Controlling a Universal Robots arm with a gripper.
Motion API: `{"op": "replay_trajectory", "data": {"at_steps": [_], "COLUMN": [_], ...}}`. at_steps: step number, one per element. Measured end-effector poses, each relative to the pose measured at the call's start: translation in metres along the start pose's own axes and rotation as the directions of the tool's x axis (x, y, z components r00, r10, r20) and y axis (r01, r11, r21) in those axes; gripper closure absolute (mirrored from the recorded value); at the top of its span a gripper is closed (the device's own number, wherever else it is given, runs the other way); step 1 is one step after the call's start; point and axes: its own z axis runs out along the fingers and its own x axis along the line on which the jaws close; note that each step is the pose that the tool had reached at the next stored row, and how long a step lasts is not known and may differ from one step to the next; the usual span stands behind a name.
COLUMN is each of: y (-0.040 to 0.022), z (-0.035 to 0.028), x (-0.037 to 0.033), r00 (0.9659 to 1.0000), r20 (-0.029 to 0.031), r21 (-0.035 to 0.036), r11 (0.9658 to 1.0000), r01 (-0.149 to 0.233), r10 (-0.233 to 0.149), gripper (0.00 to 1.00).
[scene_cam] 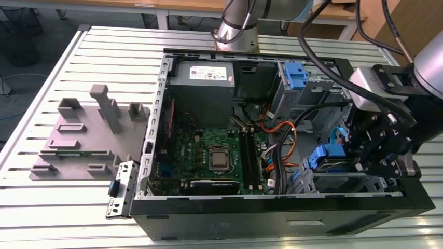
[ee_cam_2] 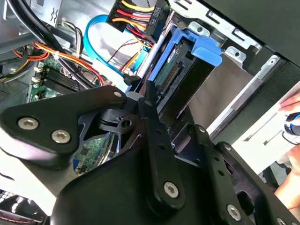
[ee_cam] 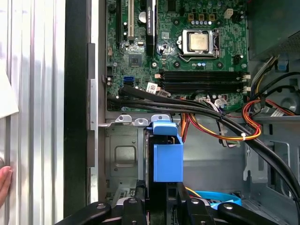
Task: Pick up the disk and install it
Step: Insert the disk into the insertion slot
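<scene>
Tabletop (scene_cam: 104, 57) slats run across the exterior view, and on the exterior view's left sits a grey plate (scene_cam: 76, 140) with blocks on it. Next comes the open computer case (scene_cam: 277, 220), with the green board (scene_cam: 207, 150) on its floor and the grey power box (scene_cam: 204, 85) at the far end. A bare blue bracket (scene_cam: 295, 75) stands further along.

At the exterior view's right, down in the near corner of the case, is the end effector (scene_cam: 343, 158). The disk (scene_cam: 320, 158) is right at its tip, touching it.

In the first wrist view the disk (ee_cam: 166, 157) stands on its thin edge between the two fingers. Its long side points straight out from the end effector (ee_cam: 164, 208) toward the green board. The fingers look clenched on the disk. A metal bay (ee_cam: 119, 159) lies just beside it.

In the second wrist view one finger (ee_cam_2: 151, 117) lies along the disk (ee_cam_2: 185, 70).
</scene>
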Motion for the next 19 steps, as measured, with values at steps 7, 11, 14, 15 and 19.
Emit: {"op": "replay_trajectory", "data": {"at_steps": [7,11,14,15,19], "y": [0.0,0.0,0.0,0.0,0.0006], "z": [0.0004,0.0005,0.0006,0.0006,0.001], "x": [0.0,0.0,0.0,0.0,-0.0015], "r00": [1.0,1.0,1.0,1.0,1.0], "r20": [0.0,0.0001,0.0002,0.0001,0.0015], "r21": [0.0,0.0,0.0,0.0,0.0016], "r11": [1.0,1.0,1.0,1.0,1.0], "r01": [0.0,0.0,0.0,0.0,0.0], "r10": [0.0,0.0,0.0,0.0,0.0], "gripper": [0.65,0.58,0.52,0.52,0.52]}}
